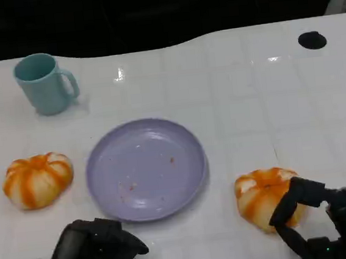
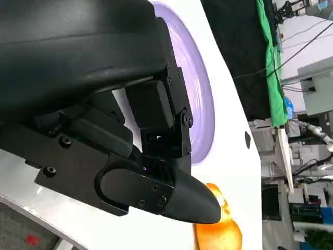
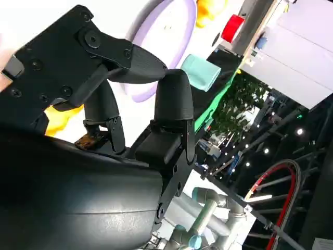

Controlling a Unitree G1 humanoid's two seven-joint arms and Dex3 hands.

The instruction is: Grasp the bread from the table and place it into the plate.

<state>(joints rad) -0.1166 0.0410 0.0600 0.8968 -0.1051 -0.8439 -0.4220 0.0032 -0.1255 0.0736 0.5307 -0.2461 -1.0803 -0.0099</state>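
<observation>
Black right hand (image 1: 329,221) curls its fingers (image 1: 289,207) above the bread (image 1: 262,197).

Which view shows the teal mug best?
The head view: the mug stands whole and upright on the table, beyond the plate. The right wrist view catches part of it behind the right hand's fingers.

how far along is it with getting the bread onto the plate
Nothing is placed yet: the purple plate holds only crumbs. In hand: the right robot hand has fingers above the right bread, which is on the table. Left: lift it and set it on the plate. The left bread lies untouched.
</observation>
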